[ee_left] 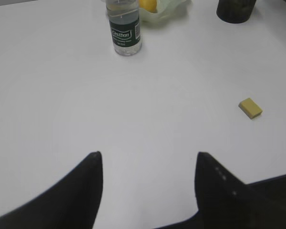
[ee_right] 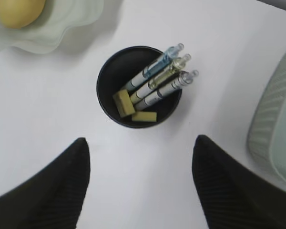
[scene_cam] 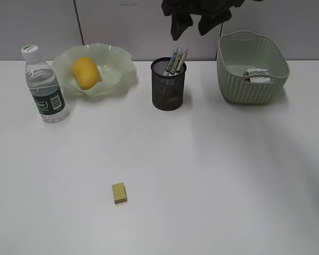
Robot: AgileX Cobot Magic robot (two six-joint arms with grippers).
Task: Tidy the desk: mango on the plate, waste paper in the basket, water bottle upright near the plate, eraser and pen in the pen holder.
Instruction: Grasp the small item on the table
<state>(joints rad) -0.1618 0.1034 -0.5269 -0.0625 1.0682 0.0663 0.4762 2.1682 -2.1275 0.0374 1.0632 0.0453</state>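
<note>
- On the desk (scene_cam: pixel 212 175), back row from left to right: water bottle (scene_cam: pixel 44 85), plate (scene_cam: pixel 117 69), pen holder (scene_cam: pixel 168 85), basket (scene_cam: pixel 252 66).
- Water bottle upright with its white cap on, just beside the plate's left rim; green label readable in the left wrist view (ee_left: pixel 124 34).
- Mango (scene_cam: pixel 86 73) resting inside the wavy-rimmed plate, left of its middle; also seen at the top left corner of the right wrist view (ee_right: pixel 19 10).
- Waste paper (scene_cam: pixel 255 76) lying in the bottom of the basket, white and crumpled.
- Pen holder seen from above in the right wrist view (ee_right: pixel 109 76): three pens (ee_right: pixel 159 81) leaning against its right rim, two yellow erasers (ee_right: pixel 124 103) inside beside them.
- One more yellow eraser (scene_cam: pixel 119 192) lying flat on the bare desk, well in front of the row and apart from everything else; at the right in the left wrist view (ee_left: pixel 250 108).
- Left claw (ee_left: pixel 148 164) released, fingers spread wide over bare desk, holding nothing, well apart from the loose eraser.
- Right claw (ee_right: pixel 140 152) released too, fingers parted and empty, hanging above the pen holder; a dark shape at the top edge of the exterior view (scene_cam: pixel 194 21).
</note>
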